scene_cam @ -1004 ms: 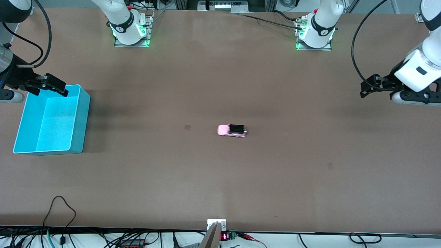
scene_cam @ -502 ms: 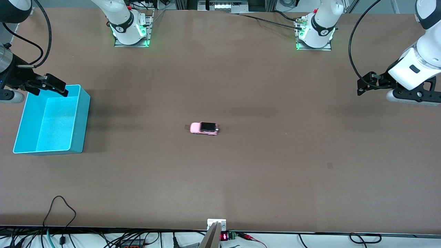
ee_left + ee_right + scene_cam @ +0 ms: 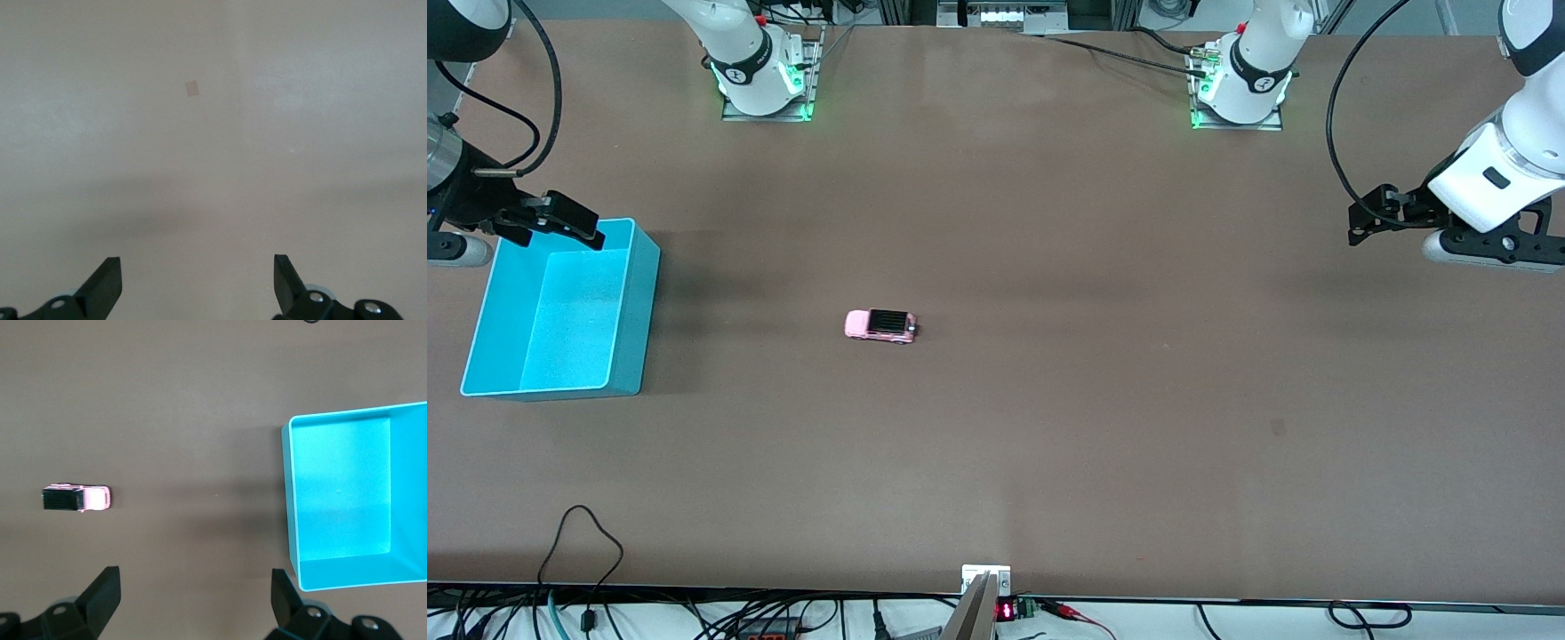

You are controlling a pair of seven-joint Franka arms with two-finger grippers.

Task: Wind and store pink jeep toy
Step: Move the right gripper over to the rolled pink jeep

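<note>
1. Pink jeep toy [image 3: 880,325]: tiny light-pink car with a black ribbed roof, set on its wheels on the bare tabletop [image 3: 1049,444] near the middle, toward the right arm's end. It is gripped by nothing.
2. Turquoise bin [image 3: 627,302]: open-topped and empty, at the right arm's end, well apart from the jeep.
3. Right claw [image 3: 565,222]: released, jaws spread, held high over bare tabletop between the bin and the jeep.
4. Left claw [image 3: 1374,222]: released, holding nothing, over bare tabletop at the left arm's end; this arm is judged to be waiting.
5. Step in hand: storing is judged not yet begun.
6. Next move: the right claw is to be brought over the jeep, lowered astride its body and clenched.
</note>
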